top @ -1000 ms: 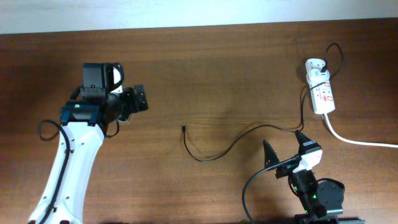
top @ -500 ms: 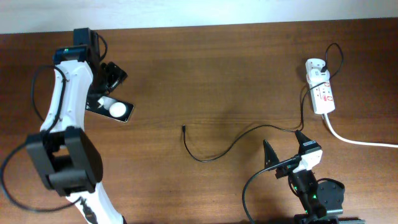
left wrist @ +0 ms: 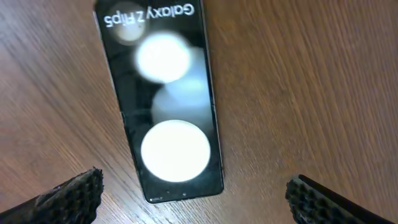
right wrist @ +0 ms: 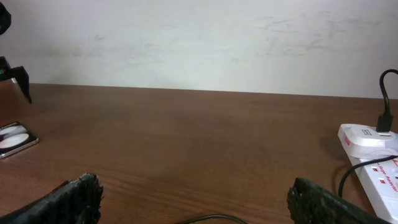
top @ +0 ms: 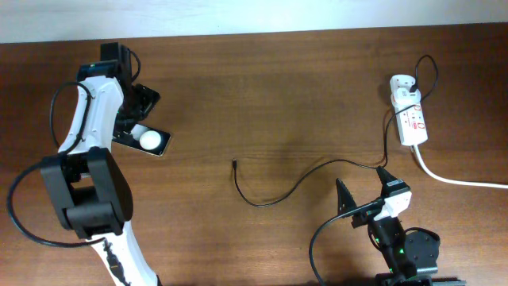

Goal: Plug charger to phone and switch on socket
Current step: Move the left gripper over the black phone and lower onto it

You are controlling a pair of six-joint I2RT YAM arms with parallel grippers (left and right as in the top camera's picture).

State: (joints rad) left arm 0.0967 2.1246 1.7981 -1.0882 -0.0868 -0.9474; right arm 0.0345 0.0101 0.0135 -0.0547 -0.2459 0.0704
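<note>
While both arms' jaws gape empty, the phone (left wrist: pixel 168 99) lies flat under the left jaws' gap.

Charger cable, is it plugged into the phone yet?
Not plugged in. The charger's plug tip lies loose on the table, well apart from the phone.

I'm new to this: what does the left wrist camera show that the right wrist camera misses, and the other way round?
Only the left wrist view: the lettering Galaxy Z Flip5 on the phone, seen close from above between the fingers of the open left gripper. Only the right wrist view: the socket, the white adapter of the charger on it, the pale wall and the open right gripper. Both: the phone, small at the right view's left edge, and the wooden table.
</note>
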